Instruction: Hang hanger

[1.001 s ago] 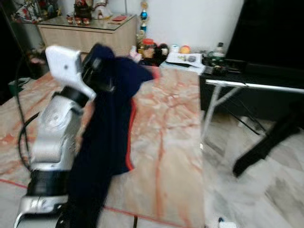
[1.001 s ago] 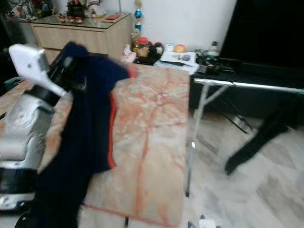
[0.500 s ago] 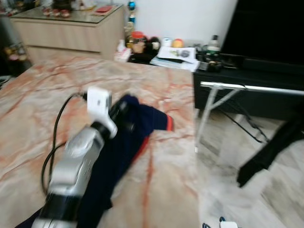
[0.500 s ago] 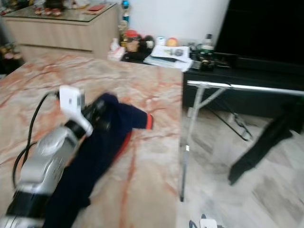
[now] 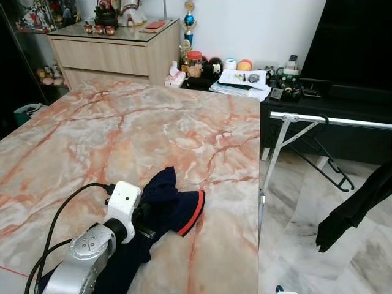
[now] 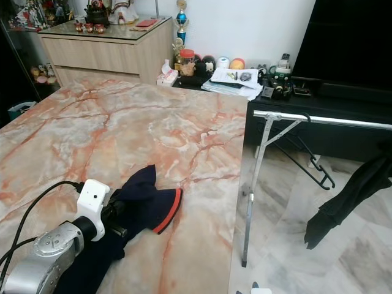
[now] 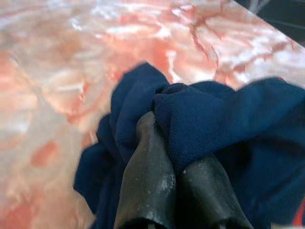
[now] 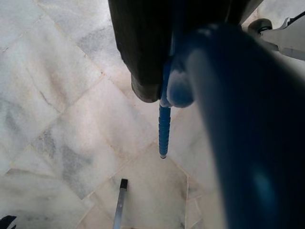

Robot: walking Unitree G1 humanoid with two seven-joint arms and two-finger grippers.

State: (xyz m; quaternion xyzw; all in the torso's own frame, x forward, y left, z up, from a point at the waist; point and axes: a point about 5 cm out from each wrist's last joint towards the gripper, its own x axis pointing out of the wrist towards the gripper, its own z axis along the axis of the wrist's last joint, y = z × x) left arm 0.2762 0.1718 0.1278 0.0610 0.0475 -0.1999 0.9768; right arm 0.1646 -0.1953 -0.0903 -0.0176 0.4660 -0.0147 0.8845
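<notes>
Resting low on the marble-patterned bench [image 5: 153,128], the left gripper [image 7: 164,143] has its two black fingers [image 7: 147,176] pressed together, clamped on a fold of the navy garment [image 5: 168,205] with a red-trimmed edge, which lies bunched in the lower left of the head views. A second ago that arm held the garment raised; now it lies on the bench, and the camera has shifted too. The right gripper [image 8: 164,71] hangs over the tiled floor [image 8: 57,133], clamped on a blue hanger [image 8: 164,129]. A silver clothes rail [image 5: 331,119] stands at right, with a black hanger [image 5: 334,174] and dark cloth [image 5: 355,208] beneath. No writing is legible.
</notes>
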